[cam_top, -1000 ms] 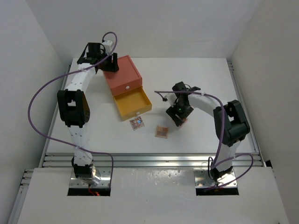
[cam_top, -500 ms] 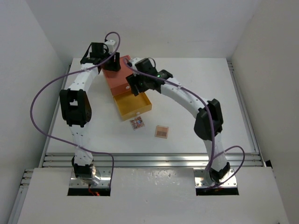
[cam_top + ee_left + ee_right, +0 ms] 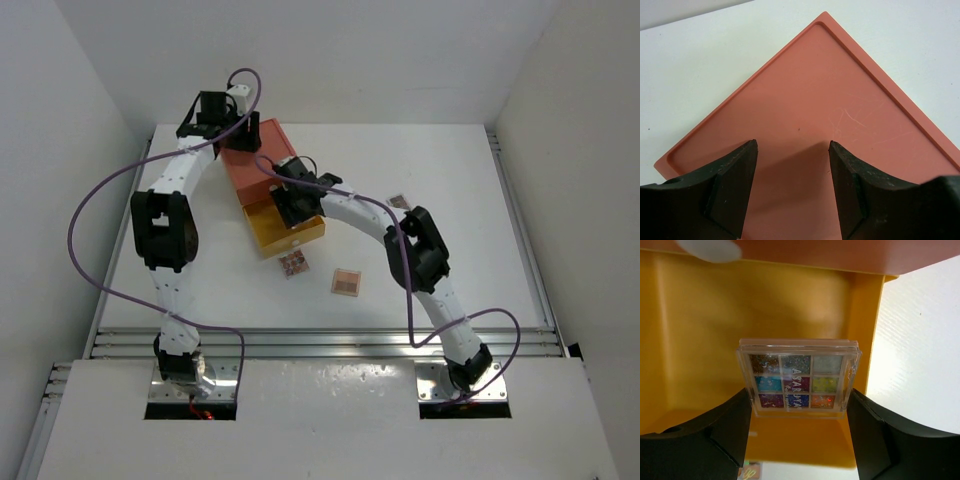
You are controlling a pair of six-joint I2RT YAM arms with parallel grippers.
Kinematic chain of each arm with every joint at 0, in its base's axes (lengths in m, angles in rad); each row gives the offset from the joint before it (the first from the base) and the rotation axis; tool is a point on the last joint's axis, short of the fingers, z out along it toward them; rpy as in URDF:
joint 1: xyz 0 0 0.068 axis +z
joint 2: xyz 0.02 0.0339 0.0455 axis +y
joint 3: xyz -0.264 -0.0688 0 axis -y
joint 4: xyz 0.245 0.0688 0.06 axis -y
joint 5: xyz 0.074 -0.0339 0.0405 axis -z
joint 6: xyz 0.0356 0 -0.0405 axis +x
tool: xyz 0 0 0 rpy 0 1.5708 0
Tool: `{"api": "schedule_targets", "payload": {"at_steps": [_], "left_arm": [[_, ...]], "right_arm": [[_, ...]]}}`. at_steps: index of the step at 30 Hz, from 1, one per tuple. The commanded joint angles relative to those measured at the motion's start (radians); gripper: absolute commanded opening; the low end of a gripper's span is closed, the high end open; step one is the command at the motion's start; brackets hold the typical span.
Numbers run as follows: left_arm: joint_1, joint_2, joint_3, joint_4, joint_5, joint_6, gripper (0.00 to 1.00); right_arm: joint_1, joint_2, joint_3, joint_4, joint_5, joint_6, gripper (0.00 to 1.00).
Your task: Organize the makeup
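Observation:
My right gripper (image 3: 291,205) (image 3: 799,393) is shut on a clear square eyeshadow palette (image 3: 798,381) with nine multicoloured pans, held just over the floor of the open yellow drawer (image 3: 306,233) (image 3: 695,330). Two more palettes lie on the white table in front of the drawer: a multicoloured one (image 3: 293,264) and a pinkish one (image 3: 346,282). A third small palette (image 3: 399,201) lies to the right, behind the right arm. My left gripper (image 3: 232,133) (image 3: 792,146) hovers open just above the lid of the orange box (image 3: 268,160) (image 3: 830,100), with nothing between its fingers.
The orange box stands at the back left of the table with the yellow drawer pulled out toward the front. White walls close in the table on the left, back and right. A metal rail (image 3: 320,340) runs along the near edge.
The right arm has swung from the table's right middle over to the yellow drawer, carrying the multicoloured palette. The left gripper has barely shifted above the orange box.

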Motion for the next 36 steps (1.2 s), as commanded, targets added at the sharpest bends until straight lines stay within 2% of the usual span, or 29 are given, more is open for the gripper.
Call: {"api": "schedule_targets", "payload": {"at_steps": [1,4,7,8,12,23,26,29,30,31,33,35,36], "left_arm": [[-0.016,0.065,-0.016,-0.117,0.012,-0.038,0.65],[-0.016,0.065,-0.016,-0.117,0.012,-0.038,0.65],[-0.016,0.065,-0.016,-0.117,0.012,-0.038,0.65],[-0.016,0.065,-0.016,-0.117,0.012,-0.038,0.65],[-0.016,0.065,-0.007,-0.117,0.012,-0.038,0.65],[-0.016,0.065,-0.007,-0.117,0.012,-0.038,0.65],[-0.016,0.065,-0.007,-0.117,0.012,-0.029,0.65],[-0.016,0.065,-0.016,-0.117,0.012,-0.029,0.65],[-0.016,0.065,-0.016,-0.117,0.012,-0.029,0.65],[-0.016,0.065,-0.016,-0.117,0.012,-0.029,0.65],[-0.016,0.065,-0.016,-0.117,0.012,-0.02,0.65],[-0.016,0.075,-0.016,-0.117,0.012,-0.02,0.65],[-0.016,0.075,-0.016,-0.117,0.012,-0.02,0.65]], "right_arm": [[-0.001,0.046,0.036,0.039,0.045,0.016,0.29],[-0.004,0.078,0.053,0.019,0.031,0.053,0.34],[-0.002,0.08,0.042,0.036,0.037,0.081,0.47],[0.001,0.077,0.042,0.042,0.037,0.081,0.55],[-0.002,0.068,0.04,0.056,0.036,0.07,0.75],[0.008,-0.041,0.01,0.183,0.024,0.095,0.82],[0.021,-0.121,-0.009,0.17,0.097,0.093,0.83],[0.042,-0.268,-0.152,0.125,0.264,0.14,0.87],[0.047,-0.344,-0.197,0.123,0.296,0.206,0.9],[0.047,-0.419,-0.337,0.117,0.395,0.232,0.92],[0.056,-0.519,-0.432,0.096,0.445,0.353,0.93],[0.057,-0.583,-0.577,-0.011,0.467,0.584,0.99],[0.059,-0.605,-0.607,-0.039,0.462,0.632,0.99]]}}
